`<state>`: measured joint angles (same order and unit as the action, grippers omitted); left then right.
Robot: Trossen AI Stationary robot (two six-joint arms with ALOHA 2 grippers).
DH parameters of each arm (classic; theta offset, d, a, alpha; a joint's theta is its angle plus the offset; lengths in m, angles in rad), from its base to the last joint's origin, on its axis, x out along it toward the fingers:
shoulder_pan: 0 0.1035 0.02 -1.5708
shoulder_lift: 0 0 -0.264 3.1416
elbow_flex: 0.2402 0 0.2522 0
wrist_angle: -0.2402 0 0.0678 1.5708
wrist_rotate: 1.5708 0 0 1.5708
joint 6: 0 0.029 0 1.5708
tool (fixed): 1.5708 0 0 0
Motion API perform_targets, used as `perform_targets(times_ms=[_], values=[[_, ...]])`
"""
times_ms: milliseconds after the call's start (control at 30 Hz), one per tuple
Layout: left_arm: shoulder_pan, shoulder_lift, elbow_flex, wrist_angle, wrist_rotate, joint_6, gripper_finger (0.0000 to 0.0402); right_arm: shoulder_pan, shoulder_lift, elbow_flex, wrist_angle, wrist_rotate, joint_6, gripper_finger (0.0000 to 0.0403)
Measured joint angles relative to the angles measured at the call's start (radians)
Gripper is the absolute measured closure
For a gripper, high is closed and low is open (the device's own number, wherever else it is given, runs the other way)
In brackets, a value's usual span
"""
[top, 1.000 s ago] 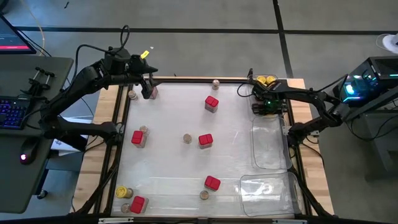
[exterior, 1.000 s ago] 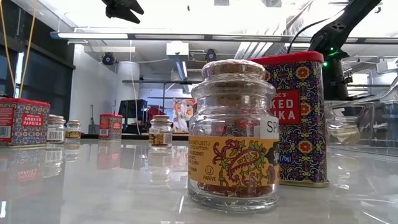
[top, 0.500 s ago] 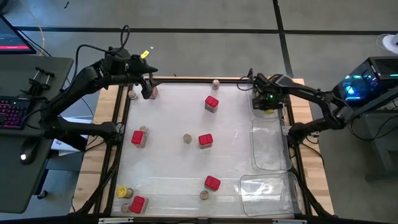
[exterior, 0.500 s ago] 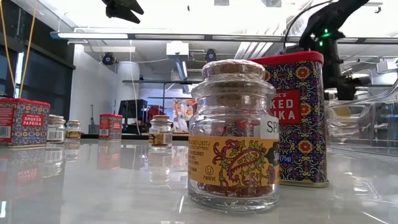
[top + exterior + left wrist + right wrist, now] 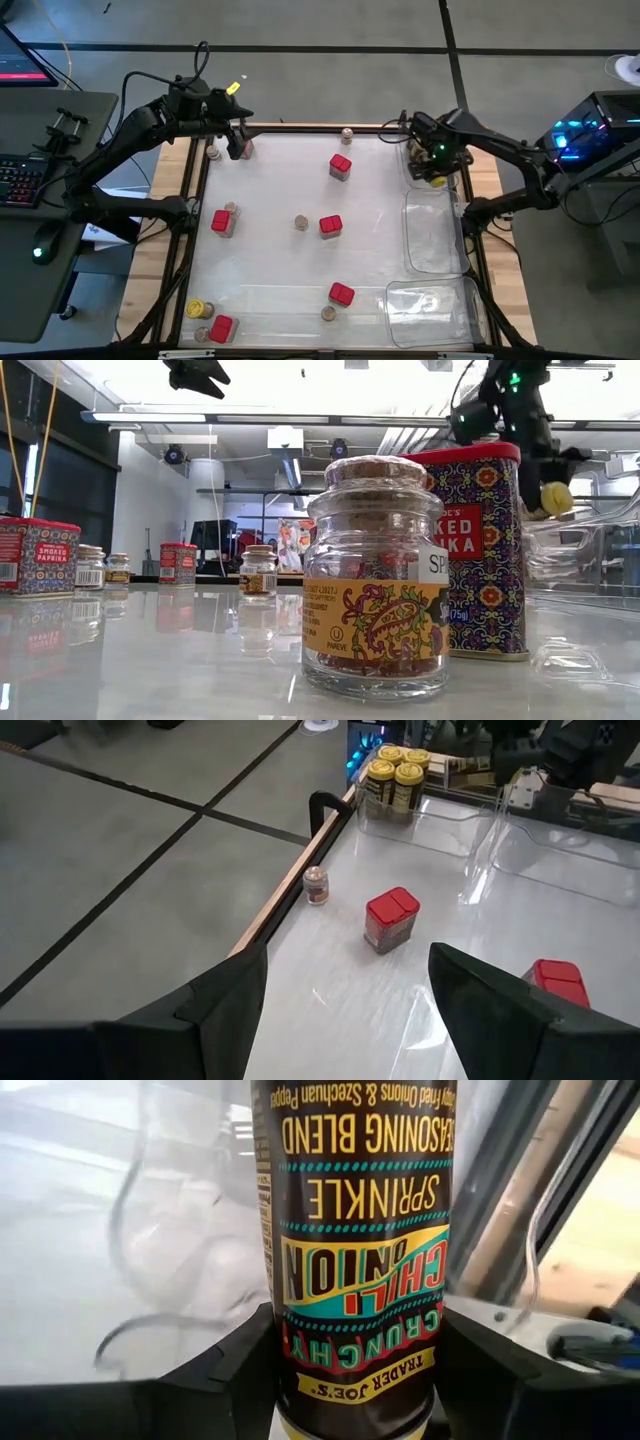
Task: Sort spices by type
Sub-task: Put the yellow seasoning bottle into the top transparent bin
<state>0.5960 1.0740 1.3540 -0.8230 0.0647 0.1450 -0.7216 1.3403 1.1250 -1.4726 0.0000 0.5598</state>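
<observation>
My right gripper hangs over the far-right clear tray, shut on a dark jar with a yellow lid, labelled chili onion. Other yellow-lidded jars stand on their bases in that tray's far corner. Red tins and small brown-topped jars stand scattered on the white table. One more yellow-lidded jar stands near the front left. My left gripper waits open, high over the far left corner, with nothing between its fingers. My right gripper pinches the jar between its two fingers, which lie on opposite sides of the round wall near the lid end. The fingers point down and lie across the jar. The jar is lifted clear of the tray; its yellow lid shows below the hand.
Two more clear trays lie along the table's right side. A red tin and a small jar stand near the front edge, another red tin at the front left. A raised wooden rim frames the table.
My right gripper has risen from the far-right tray, rolling about its own axis as it went, and the yellow-lidded jar has gone up with it, clear of the tray.
</observation>
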Motion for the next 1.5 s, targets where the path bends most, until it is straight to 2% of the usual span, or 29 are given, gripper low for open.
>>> perform_targets(times_ms=[200,433,567,700,833,1067,1500], values=[[0.0,0.001,0.0,0.031,0.021,0.017,0.0136,0.07,0.0,0.157,0.049,-0.075,0.011,0.0194],[-0.064,0.086,0.0,0.199,0.088,0.043,0.0136,0.207,0.019,0.238,0.505,-0.254,0.051,0.0194],[-0.143,0.183,0.0,0.183,0.09,0.174,0.0136,0.296,0.081,0.239,0.713,-0.315,0.069,0.0194],[-0.231,0.264,-0.001,0.185,0.08,0.352,0.0136,0.379,0.171,0.239,0.831,-0.388,0.068,0.0194],[-0.303,0.317,-0.001,0.186,0.01,0.442,0.0136,0.43,0.236,0.238,0.879,-0.439,0.06,0.0194],[-0.369,0.389,0.0,0.196,0.0,0.519,0.0136,0.479,0.281,0.238,0.93,-0.476,0.042,0.0194],[-0.445,0.466,-0.001,0.264,0.002,0.509,0.013,0.526,0.283,0.237,0.895,-0.474,-0.004,0.0194]])
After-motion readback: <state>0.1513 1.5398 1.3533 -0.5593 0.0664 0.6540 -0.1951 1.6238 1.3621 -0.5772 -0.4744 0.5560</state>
